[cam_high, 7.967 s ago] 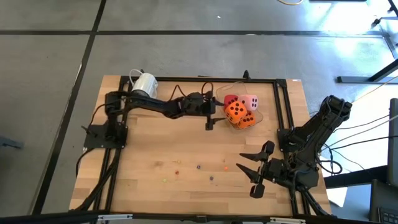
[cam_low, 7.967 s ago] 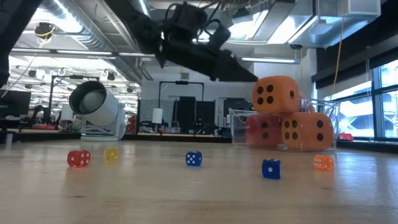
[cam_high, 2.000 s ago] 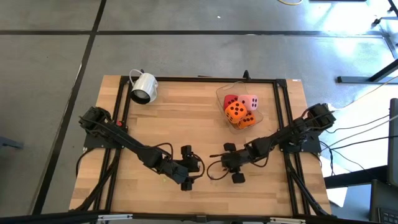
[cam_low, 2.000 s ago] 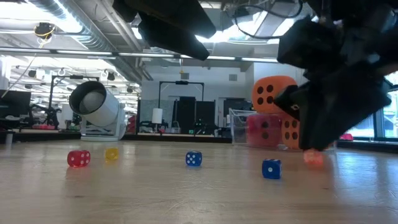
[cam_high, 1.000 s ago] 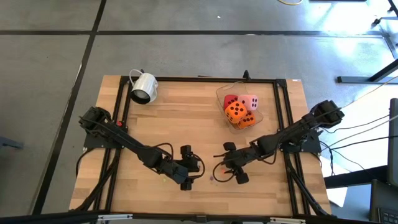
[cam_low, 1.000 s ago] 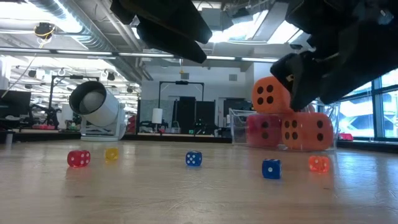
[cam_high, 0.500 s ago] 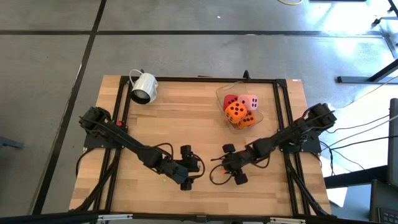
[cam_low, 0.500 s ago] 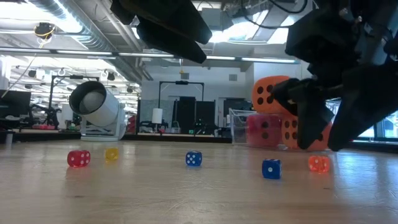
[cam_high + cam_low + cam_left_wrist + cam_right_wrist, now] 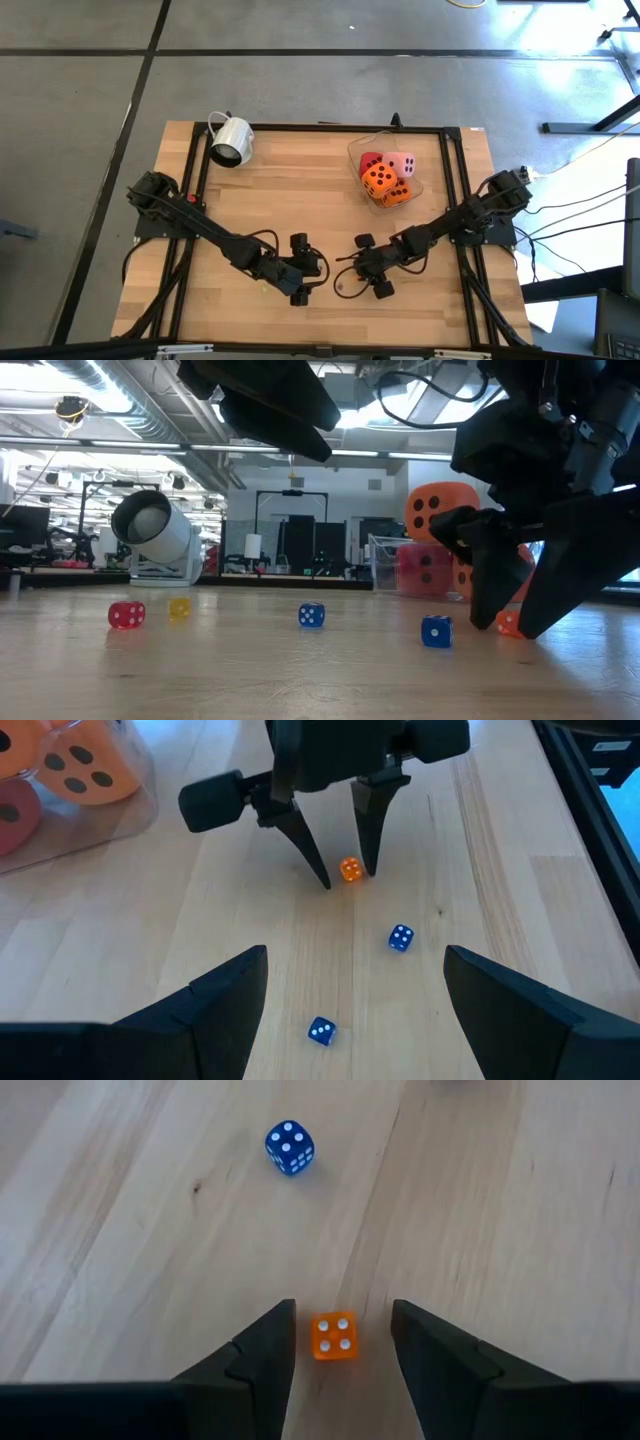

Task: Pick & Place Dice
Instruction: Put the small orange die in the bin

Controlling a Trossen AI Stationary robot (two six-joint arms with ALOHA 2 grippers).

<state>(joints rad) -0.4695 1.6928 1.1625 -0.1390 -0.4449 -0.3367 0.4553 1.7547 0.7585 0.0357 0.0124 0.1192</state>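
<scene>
Right pincer (image 9: 342, 1342) straddling small orange die (image 9: 335, 1336), fingers open, gripping nothing. Left pincer (image 9: 345, 988) waiting wide open, empty. Small dice sitting loose on worktop (image 9: 300, 210) (none placed yet, by my reckoning).

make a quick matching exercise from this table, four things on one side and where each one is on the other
1. mug
2. small orange die
3. big orange die
4. left gripper

a. on top of the pile in the clear box
b. on its side at the table's far left corner
c. between the right gripper's open fingers
d. open, above the table's near middle

1-b, 2-c, 3-a, 4-d
</scene>
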